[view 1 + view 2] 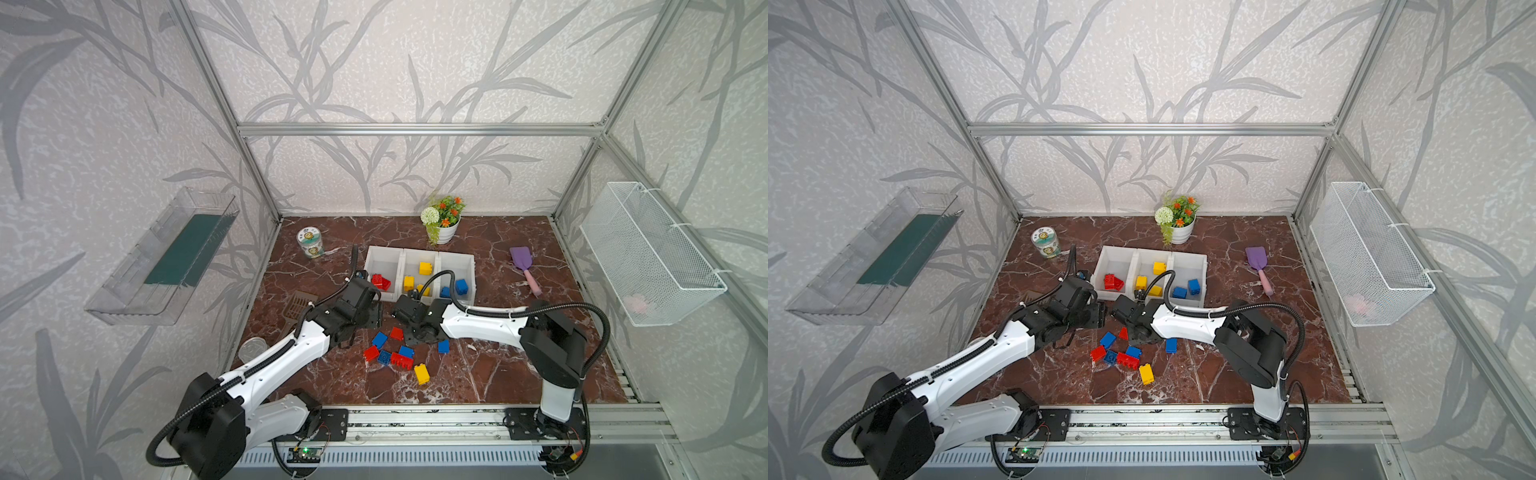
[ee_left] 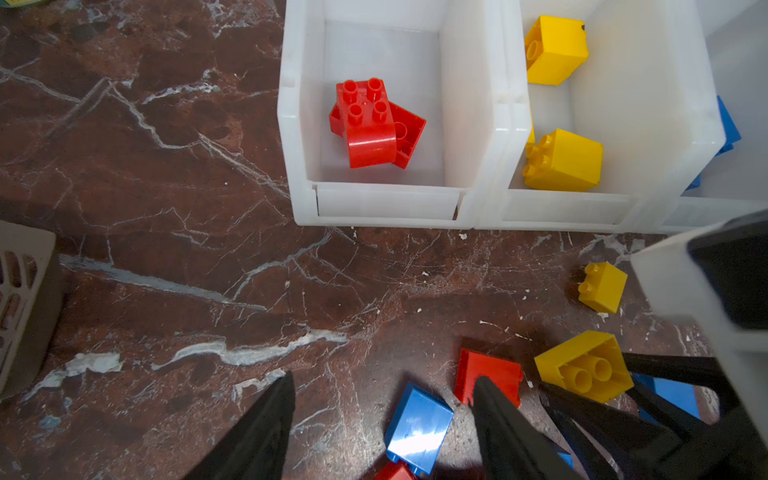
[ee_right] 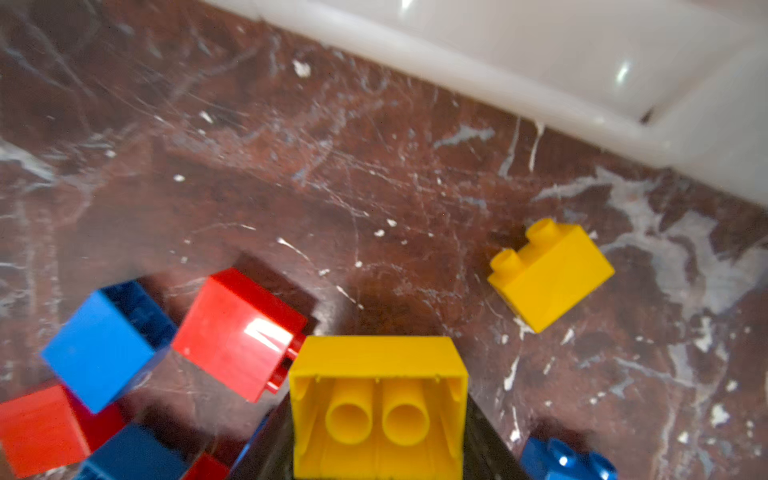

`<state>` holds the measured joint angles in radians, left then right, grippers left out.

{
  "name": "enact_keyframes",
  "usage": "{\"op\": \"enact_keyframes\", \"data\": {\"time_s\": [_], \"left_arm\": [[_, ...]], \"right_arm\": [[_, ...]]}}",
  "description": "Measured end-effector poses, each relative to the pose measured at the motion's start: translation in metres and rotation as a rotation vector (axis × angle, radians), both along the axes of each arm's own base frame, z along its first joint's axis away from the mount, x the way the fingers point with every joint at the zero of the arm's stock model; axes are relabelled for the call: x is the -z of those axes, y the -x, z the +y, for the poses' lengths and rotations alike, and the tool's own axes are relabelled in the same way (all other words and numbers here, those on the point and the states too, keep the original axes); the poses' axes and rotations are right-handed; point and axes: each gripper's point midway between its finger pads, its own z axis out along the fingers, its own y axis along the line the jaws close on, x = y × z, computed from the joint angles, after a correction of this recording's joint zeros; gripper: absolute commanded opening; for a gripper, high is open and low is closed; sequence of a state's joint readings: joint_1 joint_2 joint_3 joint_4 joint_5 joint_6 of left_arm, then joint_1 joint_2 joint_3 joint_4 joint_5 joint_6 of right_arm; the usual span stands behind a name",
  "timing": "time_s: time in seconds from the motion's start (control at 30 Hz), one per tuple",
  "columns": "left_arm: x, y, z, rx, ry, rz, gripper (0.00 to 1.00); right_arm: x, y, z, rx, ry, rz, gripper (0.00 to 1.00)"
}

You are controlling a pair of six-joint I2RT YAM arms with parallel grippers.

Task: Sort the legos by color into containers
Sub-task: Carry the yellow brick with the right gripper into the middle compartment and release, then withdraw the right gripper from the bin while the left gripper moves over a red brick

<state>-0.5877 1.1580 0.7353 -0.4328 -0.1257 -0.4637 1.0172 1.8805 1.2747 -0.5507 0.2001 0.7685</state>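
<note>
Containers (image 2: 469, 124), three joined, counter (image 2: 166, 208) centre: left bin, two red legos (image 2: 372, 124); middle, three yellow legos (image 1: 424, 268); right, two blue legos (image 1: 461, 286). Loose legos (image 1: 395, 353) at their 6 o'clock. Left tool (image 2: 382, 378) apart, empty. Right tool (image 3: 378, 436) clamped on yellow brick (image 3: 376, 361).

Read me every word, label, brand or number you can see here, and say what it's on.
Nothing can be read.
The round tin has a printed label, too small and blurred to read.
The legos and containers show no lettering.
</note>
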Motion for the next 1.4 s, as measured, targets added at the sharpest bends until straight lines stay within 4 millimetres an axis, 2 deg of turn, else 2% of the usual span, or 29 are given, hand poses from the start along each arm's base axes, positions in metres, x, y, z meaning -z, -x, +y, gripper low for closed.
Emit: {"op": "enact_keyframes", "data": {"time_s": [0.13, 0.37, 0.47, 0.57, 0.63, 0.73, 0.9, 1.03, 1.17, 1.3, 1.4], "left_arm": [[0.0, 0.0, 0.0, 0.001, 0.001, 0.001, 0.7], [-0.004, 0.0, -0.001, 0.001, 0.012, -0.011, 0.7], [-0.005, 0.001, 0.0, 0.001, 0.014, -0.013, 0.7], [-0.006, 0.002, 0.0, -0.001, 0.015, -0.012, 0.7], [-0.007, 0.003, 0.001, -0.004, 0.019, -0.016, 0.7], [-0.008, 0.003, 0.002, -0.005, 0.022, -0.018, 0.7], [-0.007, 0.004, 0.002, -0.007, 0.023, -0.016, 0.7], [-0.007, 0.004, 0.001, -0.005, 0.025, -0.015, 0.7], [-0.009, 0.006, -0.001, 0.005, 0.043, -0.017, 0.7], [-0.004, 0.011, -0.001, 0.009, 0.06, -0.007, 0.7], [0.003, 0.016, -0.001, 0.013, 0.065, 0.017, 0.7]], "right_arm": [[-0.03, -0.036, 0.002, -0.013, -0.03, -0.057, 0.41], [-0.086, -0.111, -0.01, 0.01, -0.083, -0.179, 0.41], [-0.09, -0.135, -0.012, 0.01, -0.081, -0.199, 0.43], [-0.075, -0.146, -0.012, 0.001, -0.058, -0.181, 0.57], [-0.063, -0.147, -0.014, -0.007, -0.035, -0.154, 0.67], [-0.055, -0.145, -0.016, -0.023, -0.016, -0.131, 0.71], [-0.065, -0.147, -0.015, -0.035, -0.023, -0.146, 0.73], [-0.084, -0.139, -0.021, -0.034, -0.044, -0.172, 0.73], [-0.122, -0.11, -0.054, -0.018, -0.068, -0.232, 0.73], [-0.166, -0.068, -0.103, 0.028, -0.126, -0.35, 0.74], [-0.167, -0.034, -0.138, 0.061, -0.158, -0.385, 0.74]]}}
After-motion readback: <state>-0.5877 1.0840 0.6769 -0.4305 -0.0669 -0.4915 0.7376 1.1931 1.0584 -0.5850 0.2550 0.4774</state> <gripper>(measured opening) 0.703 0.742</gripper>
